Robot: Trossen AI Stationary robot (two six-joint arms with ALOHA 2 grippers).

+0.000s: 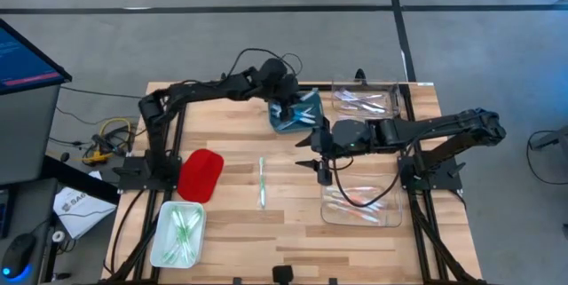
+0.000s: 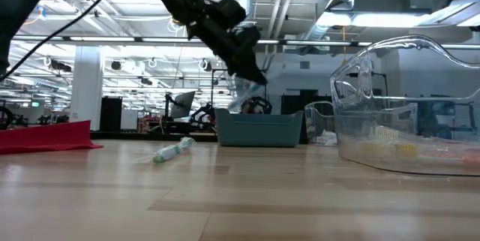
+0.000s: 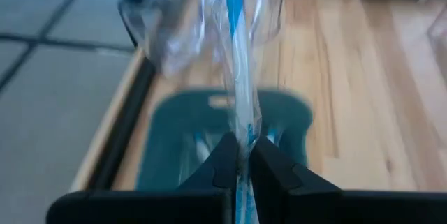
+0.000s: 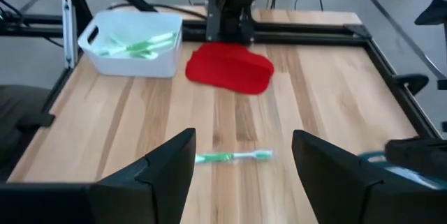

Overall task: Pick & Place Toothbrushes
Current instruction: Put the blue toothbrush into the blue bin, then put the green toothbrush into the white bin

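On the wooden table [image 1: 240,223], I have the left gripper [image 3: 241,155] clenched on a crinkly-wrapped blue toothbrush [image 3: 234,56] above the teal bin [image 1: 297,116], the right gripper [image 4: 241,172] gaping over a light, slippery green toothbrush [image 4: 234,156], best pinched mid-handle.

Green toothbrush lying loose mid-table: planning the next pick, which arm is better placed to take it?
Right. The right gripper is open and empty near the green toothbrush; the left gripper holds a wrapped blue toothbrush over the teal bin.

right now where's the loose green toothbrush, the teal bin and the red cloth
green toothbrush [image 1: 263,183], high view, middle of its handle
teal bin [image 2: 259,129], low view, its front wall
red cloth [image 4: 230,68], right wrist view, centre of the fabric
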